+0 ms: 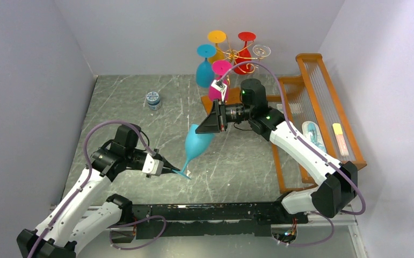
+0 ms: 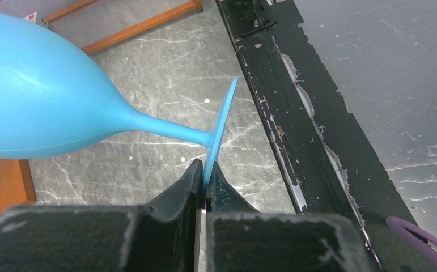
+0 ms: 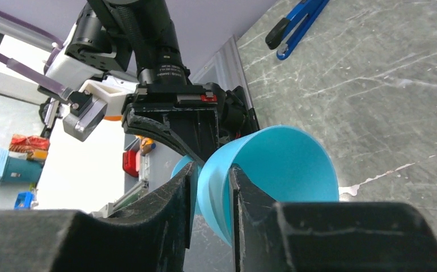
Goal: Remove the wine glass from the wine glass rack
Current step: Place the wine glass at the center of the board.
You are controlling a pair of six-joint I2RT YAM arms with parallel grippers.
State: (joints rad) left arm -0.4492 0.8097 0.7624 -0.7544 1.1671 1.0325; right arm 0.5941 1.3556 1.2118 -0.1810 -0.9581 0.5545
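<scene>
Shows the blue wine glass (image 1: pixel 196 145) already off the gold wine glass rack (image 1: pixel 231 54), tilted over the grey table (image 1: pixel 129 107) and pinched at one end — jaws of the left gripper (image 2: pixel 206 180) shut tight on its foot's edge, jaws of the right gripper (image 3: pixel 213 181) still open around its bowl's rim — probably a handover for a steadier hold.

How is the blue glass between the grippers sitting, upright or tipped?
Tipped. The glass slants sideways, its foot on edge in the left gripper and its rim between the right gripper's still-open fingers.

There were six wine glasses (image 1: pixel 196 144), one gold rack (image 1: pixel 230 54), one orange frame (image 1: pixel 307 56) and one little jar (image 1: pixel 153 100).
</scene>
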